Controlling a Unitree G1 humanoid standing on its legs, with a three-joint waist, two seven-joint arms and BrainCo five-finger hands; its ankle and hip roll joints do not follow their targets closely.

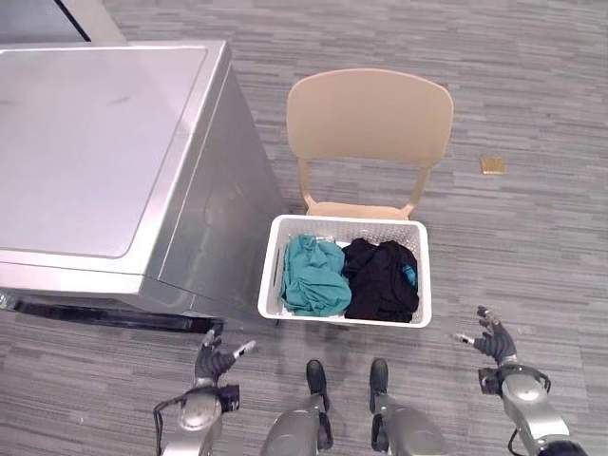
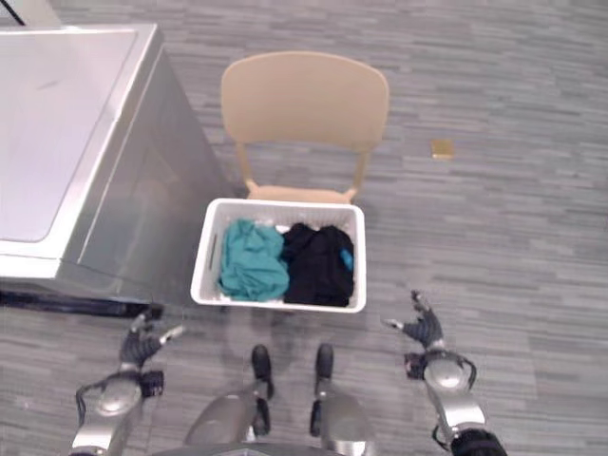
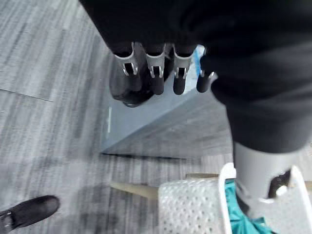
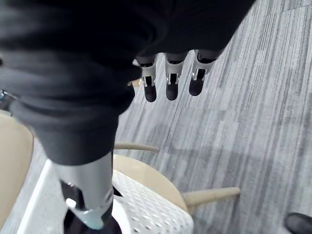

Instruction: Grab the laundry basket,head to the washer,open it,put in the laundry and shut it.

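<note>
A white perforated laundry basket (image 1: 418, 275) rests on the seat of a tan chair (image 1: 370, 119). Inside lie a teal garment (image 1: 313, 275) on the left and a black garment (image 1: 380, 280) on the right. A silver front-loading washer (image 1: 95, 161) stands to the basket's left. My left hand (image 1: 215, 359) hangs low, just off the basket's near left corner, fingers relaxed and holding nothing. Off the basket's near right corner, my right hand (image 1: 492, 339) is likewise open and apart from it. The basket's corner (image 3: 195, 207) and its rim (image 4: 146, 209) show past the fingers.
Grey striped carpet covers the floor all round. A small tan square (image 1: 492, 165) lies on the floor to the right of the chair. The washer's side panel (image 1: 223, 228) stands close against the basket's left wall.
</note>
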